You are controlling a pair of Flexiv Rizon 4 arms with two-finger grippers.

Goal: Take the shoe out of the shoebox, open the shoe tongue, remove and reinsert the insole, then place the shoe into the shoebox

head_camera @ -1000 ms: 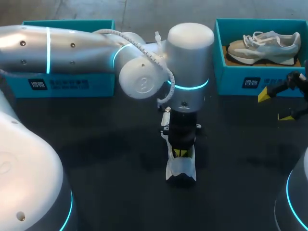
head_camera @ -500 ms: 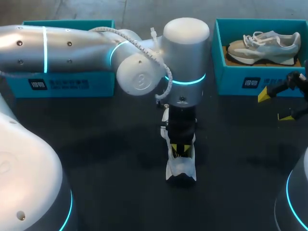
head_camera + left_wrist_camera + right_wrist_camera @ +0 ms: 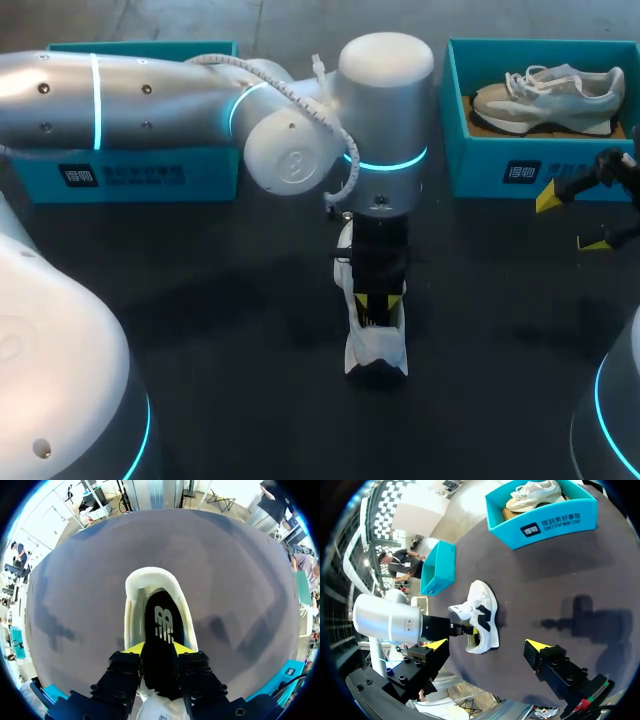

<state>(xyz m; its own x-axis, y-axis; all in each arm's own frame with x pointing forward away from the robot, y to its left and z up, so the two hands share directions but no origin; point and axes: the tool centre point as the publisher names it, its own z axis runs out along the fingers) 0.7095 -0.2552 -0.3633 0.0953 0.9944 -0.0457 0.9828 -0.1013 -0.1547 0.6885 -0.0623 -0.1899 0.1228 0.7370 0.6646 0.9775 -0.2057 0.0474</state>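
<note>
– Shoe (image 3: 376,350) in the head view: where?
– Mid-surface (image 3: 220,330), out of its box, long axis running toward and away from me, heel at my end. Left arm (image 3: 385,110) is straight over it, left jaws down in the opening.
– And the right side?
– Right jaws hang at the far right, just before the shoebox (image 3: 480,165) that holds a 2nd shoe (image 3: 545,98), well apart from the work.
– Left wrist view?
– Insole (image 3: 161,622) lies black inside, heel end ahead of the jaws. The 2 yellow fingertips (image 3: 134,648) sit either side of its front part and touch both edges, so I read the left jaws as pinching the insole.
– Right wrist view?
– Right jaws spread wide, nothing between them. The shoe lies ahead, with the left jaws at its mouth.
– What does the next move turn on?
– Probably that axis: the insole has to travel along the shoe's length, and the left arm is nearer by far.
</note>
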